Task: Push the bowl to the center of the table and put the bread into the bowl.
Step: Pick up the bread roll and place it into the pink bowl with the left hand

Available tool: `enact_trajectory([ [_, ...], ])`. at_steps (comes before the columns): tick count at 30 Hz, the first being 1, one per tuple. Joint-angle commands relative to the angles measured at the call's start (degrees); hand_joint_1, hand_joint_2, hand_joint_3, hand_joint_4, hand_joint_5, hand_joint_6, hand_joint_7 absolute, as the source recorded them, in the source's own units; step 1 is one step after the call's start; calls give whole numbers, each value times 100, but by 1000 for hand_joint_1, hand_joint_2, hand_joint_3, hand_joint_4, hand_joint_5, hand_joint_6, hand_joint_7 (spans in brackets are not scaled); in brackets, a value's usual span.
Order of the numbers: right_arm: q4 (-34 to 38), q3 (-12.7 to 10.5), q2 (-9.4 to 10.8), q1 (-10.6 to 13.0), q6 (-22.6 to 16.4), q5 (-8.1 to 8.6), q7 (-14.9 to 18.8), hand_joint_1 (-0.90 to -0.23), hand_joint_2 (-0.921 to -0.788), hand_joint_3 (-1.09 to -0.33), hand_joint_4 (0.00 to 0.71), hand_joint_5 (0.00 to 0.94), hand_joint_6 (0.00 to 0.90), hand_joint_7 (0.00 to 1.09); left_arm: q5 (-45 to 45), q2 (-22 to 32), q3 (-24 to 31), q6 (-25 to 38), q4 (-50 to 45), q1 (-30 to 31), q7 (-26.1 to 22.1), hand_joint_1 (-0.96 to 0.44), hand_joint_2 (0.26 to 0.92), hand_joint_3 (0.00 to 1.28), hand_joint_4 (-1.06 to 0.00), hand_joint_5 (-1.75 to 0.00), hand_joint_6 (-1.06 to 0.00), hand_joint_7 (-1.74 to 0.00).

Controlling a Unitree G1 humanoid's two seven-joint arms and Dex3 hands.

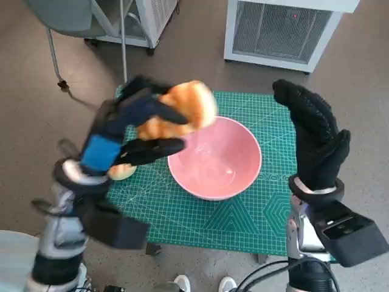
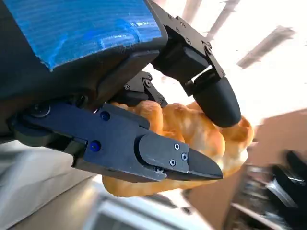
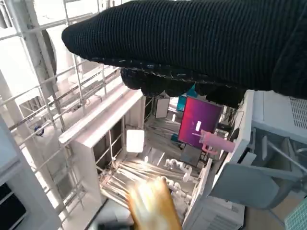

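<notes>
Fingers [image 2: 218,103] of your left hand [image 1: 130,125] are clamped around the bread [image 1: 182,112]; left wrist view shows one black finger over the crust and another [image 2: 158,155] under it, loaf squeezed between; grip looks solid. Bread is in the air, lifted off the table, over the near-left rim of the bowl [image 1: 214,159], not yet inside; a second pale lump [image 1: 121,171] sits on the mat under your left wrist, possibly another piece of bread, too hidden to say.

Handling, my read: bread is light, soft, crushable, rough crust so slip is unlikely; current hold across the middle is the right place; don't tighten further or you dent it; it should drop clean if you just spread the fingers low over the bowl.

Your right hand [image 1: 316,137] is raised, holding nothing, fingers extended and mostly together, just beside the bowl's right edge but apart from it; right wrist view gives only the glove, room clutter and the blurred bread at the bottom.

Pink bowl sits upright on the green cutting mat [image 1: 243,213], roughly mid-table, so the push looks done; nothing visible in it. Beyond the table: white cabinet [image 1: 282,27] and a chair leg [image 1: 55,58] on the floor.
</notes>
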Motion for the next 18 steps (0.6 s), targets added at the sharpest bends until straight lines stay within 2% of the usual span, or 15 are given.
enact_trajectory([
  [1, 29, -25, -33, 107, 3, 79, 47, -504, -921, -768, 317, 8, -1, 690, 9, -124, -339, 283, 223, -535, -561, 0, 915, 43, -729, -1204, -675, -1036],
  [5, 34, -45, -55, 127, -16, 95, 62, -502, -921, -768, 319, 9, -1, 691, 124, -266, -648, 461, 558, -868, -876, 0, 906, 46, -755, -1127, -668, -1094],
  [13, 3, -62, -77, 181, -44, 129, 69, -498, -921, -766, 321, 10, -1, 692, 433, -485, -1292, 172, 1909, -1353, -879, 0, 904, 36, -786, -1066, -668, -1119],
  [15, -18, -60, -77, 197, -47, 122, 62, -498, -921, -766, 321, 10, -1, 691, 429, -515, -1424, 197, 2241, -1465, -1051, 0, 912, 42, -757, -1102, -650, -1132],
  [17, -39, -57, -74, 212, -49, 107, 49, -499, -921, -764, 322, 10, -1, 680, 369, -508, -1538, 294, 2465, -1530, -1388, 0, 917, 113, -671, -1192, -552, -1227],
  [18, -49, -58, -74, 219, -48, 102, 45, -499, -921, -763, 322, 11, -1, 676, 341, -499, -1584, 341, 2536, -1548, -1555, -9, 906, 115, -603, -1072, -502, -1116],
])
